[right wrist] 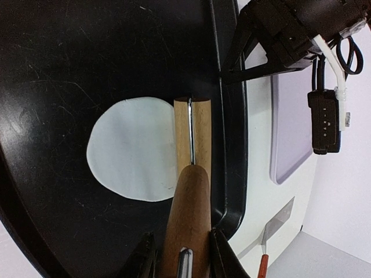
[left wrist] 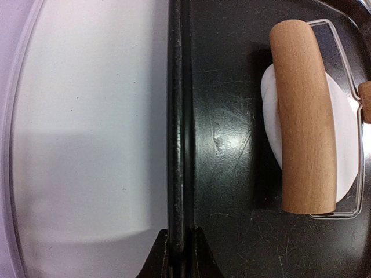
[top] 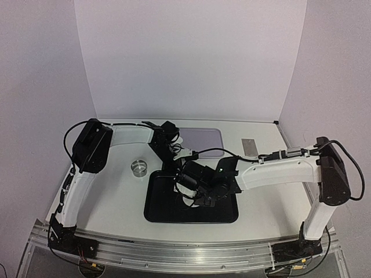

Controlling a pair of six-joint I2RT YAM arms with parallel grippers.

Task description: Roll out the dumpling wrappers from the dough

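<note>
White wrapper (right wrist: 130, 150) clearest from right wrist

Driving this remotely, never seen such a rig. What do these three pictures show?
Two robot arms are bolted to a table. The wide picture looks down from above and behind them; the other two come from wrist cameras. The left pincer grips the black tray by its rim. The right pincer holds the handle of a wooden roller lying across a flat white dough disc in the tray. A metal ring cutter sits on the table beside the tray.
</note>
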